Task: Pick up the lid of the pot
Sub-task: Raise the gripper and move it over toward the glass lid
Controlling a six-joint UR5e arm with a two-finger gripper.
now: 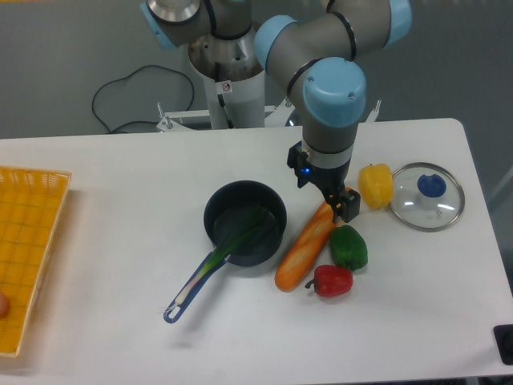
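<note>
White tabletop [120, 216] is being bordered by a yellow crate [38, 233]. The glass pot lid [410, 210] is being supported flat at right, its blue knob [430, 186] being presented upward for grasping. The gripper [325, 196] is being held open above an elongated orange item [303, 250]; low sideways travel is being obstructed by a yellow vegetable [375, 186]. A leek [186, 294] is being propped by the black pot [243, 192].

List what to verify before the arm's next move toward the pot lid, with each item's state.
1. Gripper open: ok, fingertips apart.
2. Lid knob side up: ok.
3. Blue knob uncovered: ok.
4. Gripper lined up with the knob: not ok, it is nearer the long brown item.
5. Lid rim free of the yellow item: cannot tell.
6. Fingertips' height above the table: cannot tell.
</note>
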